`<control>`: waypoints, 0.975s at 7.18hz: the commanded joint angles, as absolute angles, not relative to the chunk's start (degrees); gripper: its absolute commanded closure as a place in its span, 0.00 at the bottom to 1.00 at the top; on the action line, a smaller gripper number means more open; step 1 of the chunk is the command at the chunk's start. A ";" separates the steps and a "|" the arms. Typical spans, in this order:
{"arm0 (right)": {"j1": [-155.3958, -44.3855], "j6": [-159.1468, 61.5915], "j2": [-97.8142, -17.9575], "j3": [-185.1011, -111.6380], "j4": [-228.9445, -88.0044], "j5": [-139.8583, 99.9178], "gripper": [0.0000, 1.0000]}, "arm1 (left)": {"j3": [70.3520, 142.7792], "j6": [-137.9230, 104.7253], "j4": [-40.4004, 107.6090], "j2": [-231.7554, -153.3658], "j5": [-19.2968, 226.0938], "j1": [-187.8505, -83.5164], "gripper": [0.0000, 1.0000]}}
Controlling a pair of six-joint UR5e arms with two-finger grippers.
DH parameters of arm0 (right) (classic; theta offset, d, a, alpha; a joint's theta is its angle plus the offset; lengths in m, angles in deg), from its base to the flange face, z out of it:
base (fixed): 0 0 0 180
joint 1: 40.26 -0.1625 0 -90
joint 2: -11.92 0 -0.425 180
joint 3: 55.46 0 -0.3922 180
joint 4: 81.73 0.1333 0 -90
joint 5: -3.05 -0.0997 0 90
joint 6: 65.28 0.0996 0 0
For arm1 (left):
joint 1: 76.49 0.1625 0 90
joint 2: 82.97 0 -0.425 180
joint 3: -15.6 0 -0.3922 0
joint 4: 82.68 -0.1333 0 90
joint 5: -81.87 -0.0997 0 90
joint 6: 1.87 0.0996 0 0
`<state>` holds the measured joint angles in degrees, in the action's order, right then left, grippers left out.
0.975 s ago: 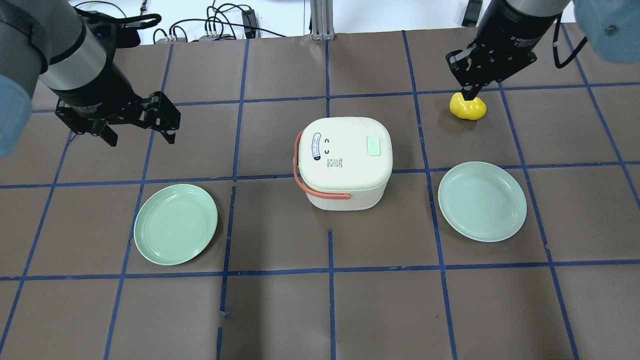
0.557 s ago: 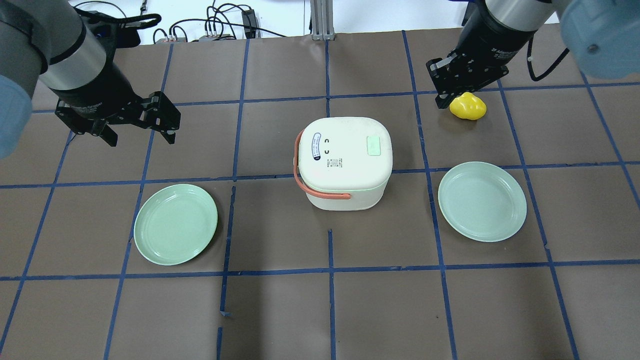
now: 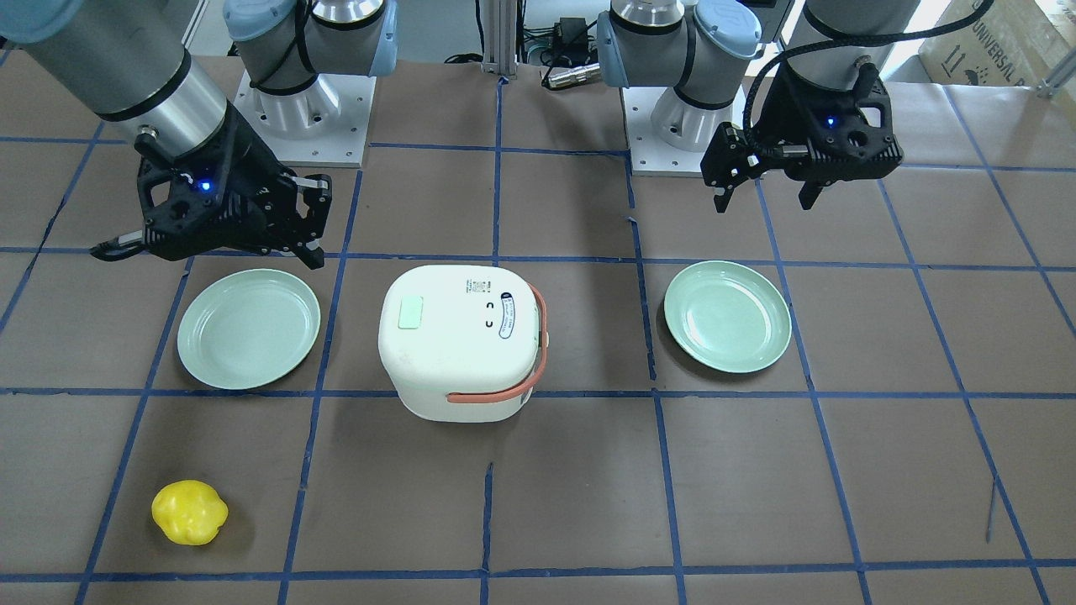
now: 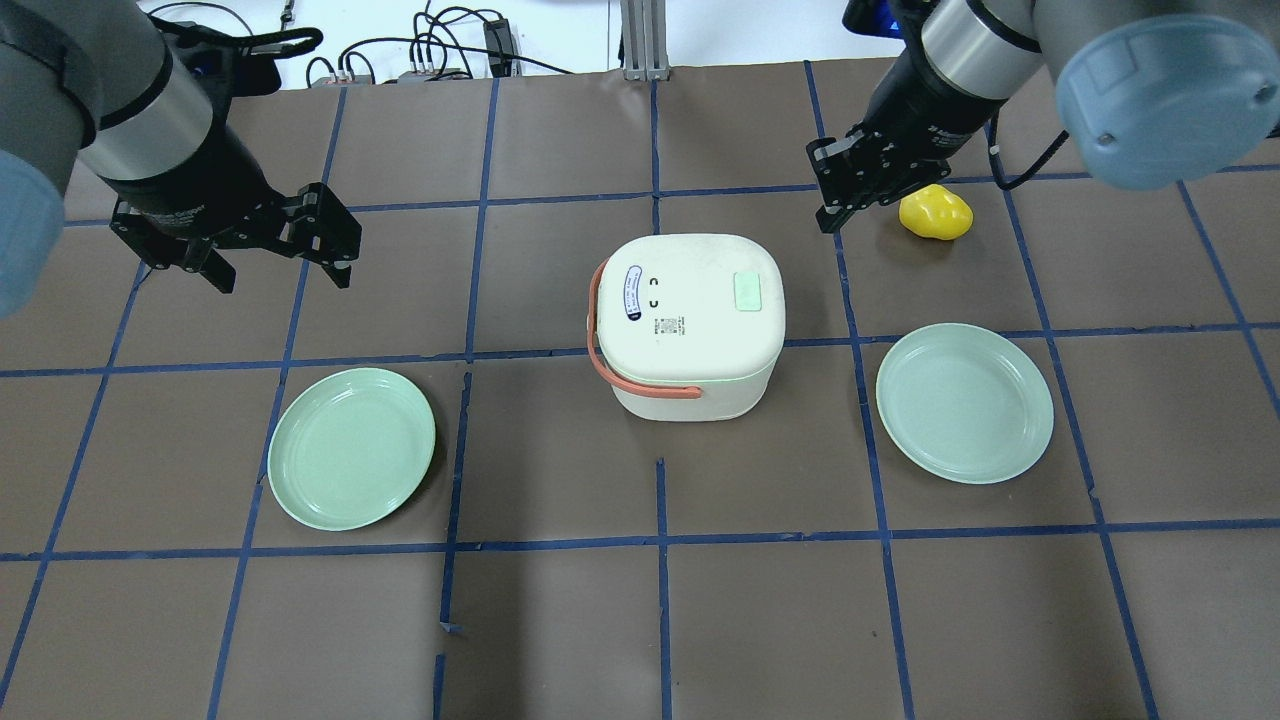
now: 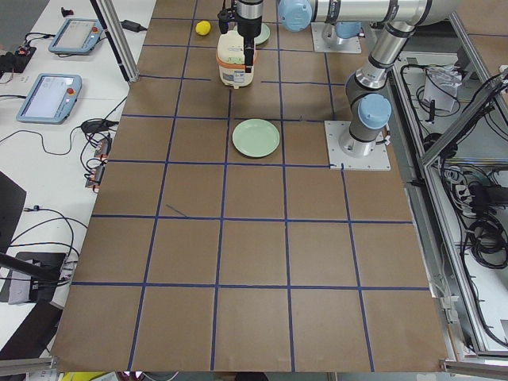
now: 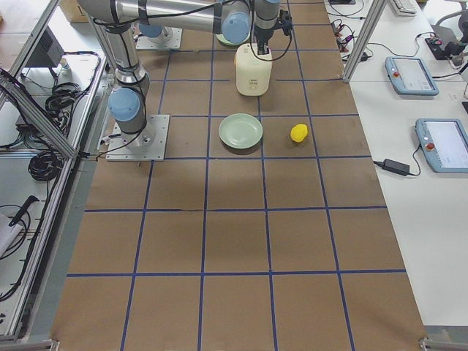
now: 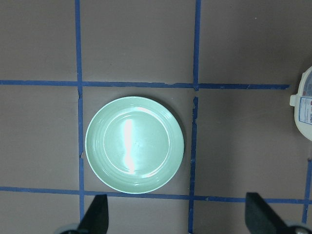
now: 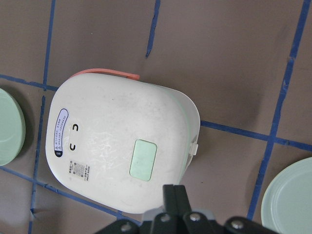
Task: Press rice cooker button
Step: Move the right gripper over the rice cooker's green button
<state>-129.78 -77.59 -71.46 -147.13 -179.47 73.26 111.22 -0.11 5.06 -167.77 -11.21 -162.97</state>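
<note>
Away from the yellow lump (image 4: 936, 213), the right arm's fingers (image 8: 174, 195), pressed together and empty, had swung toward the rice cooker (image 8: 122, 146) mid-approach; lowering onto its green button (image 8: 143, 160) seemed next.

Rice cooker (image 4: 690, 330): off-white plastic, smooth with a faint sheen; lid lightly scuffed, seen just ahead of the right jaws.
Button (image 8: 143, 160): pale green panel, smooth, matt.
Handle (image 3: 504, 393): coral plastic, smooth.
Left plate (image 7: 134, 145): pale green, smooth, glossy; a bright streak of reflected light, ahead of the left jaws.
Right plate (image 4: 964, 402): same glossy finish.
Yellow object (image 4: 935, 213): glossy, lumpy skin, on the counter; material unclear.
Counter (image 4: 760, 600): brown paper-like covering, matt, slightly creased.
Tape lines (image 4: 660, 540): blue, matt.
Left jaws, right jaws: black, matt.
Right arm (image 4: 975, 40): brushed silver metal.
Joint cap (image 4: 1160, 90): light blue plastic, smooth.
</note>
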 commanded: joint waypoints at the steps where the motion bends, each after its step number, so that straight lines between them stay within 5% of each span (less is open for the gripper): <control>1: -130.87 -77.58 -70.08 -149.14 -182.34 70.83 0.89 | 111.22 -0.11 5.04 -167.78 -11.21 -162.97 0.00; 7: -132.46 -77.23 -68.23 -152.40 -186.32 68.97 0.89 | 111.22 -0.11 5.04 -167.78 -11.21 -162.97 0.00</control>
